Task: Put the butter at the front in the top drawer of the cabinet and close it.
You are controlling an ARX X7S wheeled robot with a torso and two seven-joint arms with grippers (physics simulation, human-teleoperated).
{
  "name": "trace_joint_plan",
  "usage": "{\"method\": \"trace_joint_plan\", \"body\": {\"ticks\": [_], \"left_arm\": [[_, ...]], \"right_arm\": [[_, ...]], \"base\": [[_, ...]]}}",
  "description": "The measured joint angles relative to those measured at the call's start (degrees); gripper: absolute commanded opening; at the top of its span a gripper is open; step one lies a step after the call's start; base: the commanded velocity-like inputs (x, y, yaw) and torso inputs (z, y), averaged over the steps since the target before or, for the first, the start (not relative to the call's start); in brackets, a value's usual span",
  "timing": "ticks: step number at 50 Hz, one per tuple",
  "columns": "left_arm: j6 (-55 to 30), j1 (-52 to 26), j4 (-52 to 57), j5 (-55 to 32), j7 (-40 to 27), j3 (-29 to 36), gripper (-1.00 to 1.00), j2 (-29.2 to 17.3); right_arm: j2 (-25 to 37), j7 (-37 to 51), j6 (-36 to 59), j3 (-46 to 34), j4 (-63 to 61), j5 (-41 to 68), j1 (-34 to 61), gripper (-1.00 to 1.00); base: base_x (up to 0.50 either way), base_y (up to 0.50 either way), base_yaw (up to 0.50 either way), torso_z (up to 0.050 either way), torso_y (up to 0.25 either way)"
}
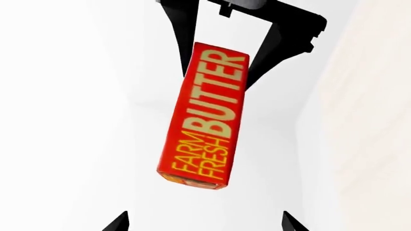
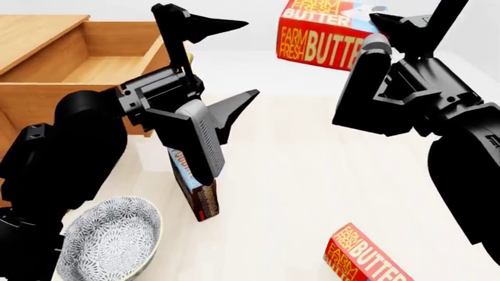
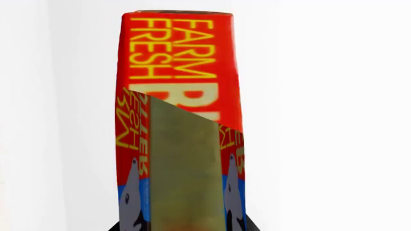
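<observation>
Butter (image 2: 324,41) sits clamped in the right gripper (image 2: 373,36), lifted clear of the table (image 2: 312,170) at the far right of the head view; the right wrist view shows the fingertips at the box's two sides. Left gripper (image 2: 230,64) hangs with its jaws spread wide and nothing between them, just in front of the cabinet (image 2: 31,102), whose top drawer (image 2: 102,64) stands pulled open with a bare wooden inside. Below that arm a blue pudding box (image 2: 195,187) lies flat. A patterned bowl (image 2: 109,237) rests at the near left, and a second butter box (image 2: 363,257) lies at the near right.
</observation>
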Motion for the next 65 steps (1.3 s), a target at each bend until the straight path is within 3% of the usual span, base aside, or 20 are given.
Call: {"method": "trace_joint_plan", "body": {"ticks": [65], "left_arm": [[2.7, -2.4, -5.2, -2.4, -0.8, 2.8, 1.00, 3.9]], "right_arm": [[-0.1, -0.7, -0.3, 0.6, -2.3, 1.0, -2.0, -1.00]], "base": [[0.00, 0.00, 0.00, 0.000, 0.001]]}}
